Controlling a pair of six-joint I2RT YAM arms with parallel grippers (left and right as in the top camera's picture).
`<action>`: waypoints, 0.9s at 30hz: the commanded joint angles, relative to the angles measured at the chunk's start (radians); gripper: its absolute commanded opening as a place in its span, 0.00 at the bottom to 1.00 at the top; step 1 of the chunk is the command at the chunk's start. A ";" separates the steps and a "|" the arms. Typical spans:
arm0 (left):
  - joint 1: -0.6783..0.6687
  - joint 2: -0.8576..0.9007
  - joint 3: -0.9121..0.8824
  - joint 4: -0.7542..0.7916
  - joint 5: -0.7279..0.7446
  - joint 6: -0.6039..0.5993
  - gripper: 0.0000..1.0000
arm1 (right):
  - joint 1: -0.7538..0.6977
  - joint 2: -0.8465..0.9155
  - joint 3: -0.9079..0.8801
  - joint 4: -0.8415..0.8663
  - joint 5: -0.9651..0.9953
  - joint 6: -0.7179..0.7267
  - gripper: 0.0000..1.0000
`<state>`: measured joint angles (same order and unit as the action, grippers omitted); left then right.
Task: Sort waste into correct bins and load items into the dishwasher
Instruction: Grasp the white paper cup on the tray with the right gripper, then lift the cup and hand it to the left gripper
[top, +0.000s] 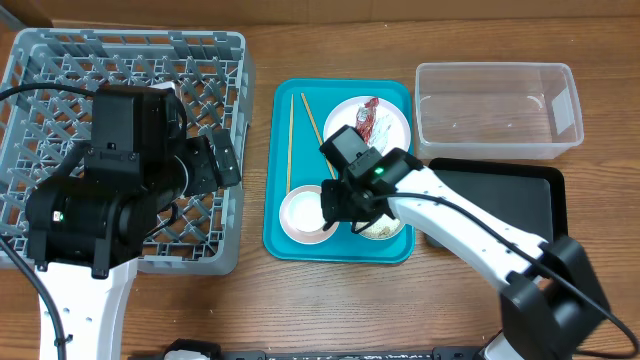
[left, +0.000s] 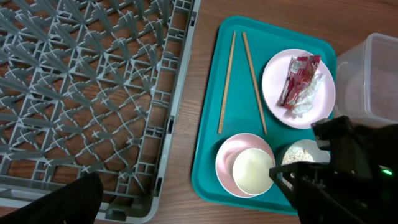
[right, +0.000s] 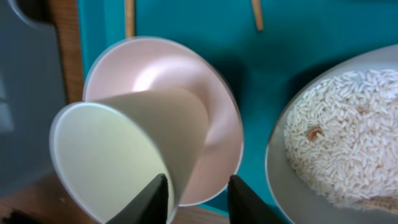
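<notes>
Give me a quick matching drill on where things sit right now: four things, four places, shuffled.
Things:
1. wrapper
2. rice
3. chopsticks
4. tub

Places:
A. straight on the teal tray
B. on the table
C. on the plate
D. in the grey bowl

Pairs: 1-C, 2-D, 3-A, 4-B

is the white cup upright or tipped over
Upright. The white cup stands upright in the pink bowl, mouth facing up; the right hand straddles its rim.
</notes>
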<state>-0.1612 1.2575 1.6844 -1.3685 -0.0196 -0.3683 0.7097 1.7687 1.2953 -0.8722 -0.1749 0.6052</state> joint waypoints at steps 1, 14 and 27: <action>0.006 0.005 0.021 -0.008 -0.013 -0.013 1.00 | 0.013 0.029 0.013 0.007 0.014 0.028 0.22; 0.006 0.014 0.020 -0.019 -0.006 -0.010 1.00 | -0.014 -0.097 0.024 0.008 -0.016 -0.017 0.04; 0.161 0.017 0.019 0.103 0.559 0.150 1.00 | -0.531 -0.314 0.014 0.017 -1.078 -0.627 0.04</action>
<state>-0.0483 1.2663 1.6844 -1.2900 0.2295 -0.3092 0.2569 1.4353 1.3090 -0.8391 -0.8589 0.2035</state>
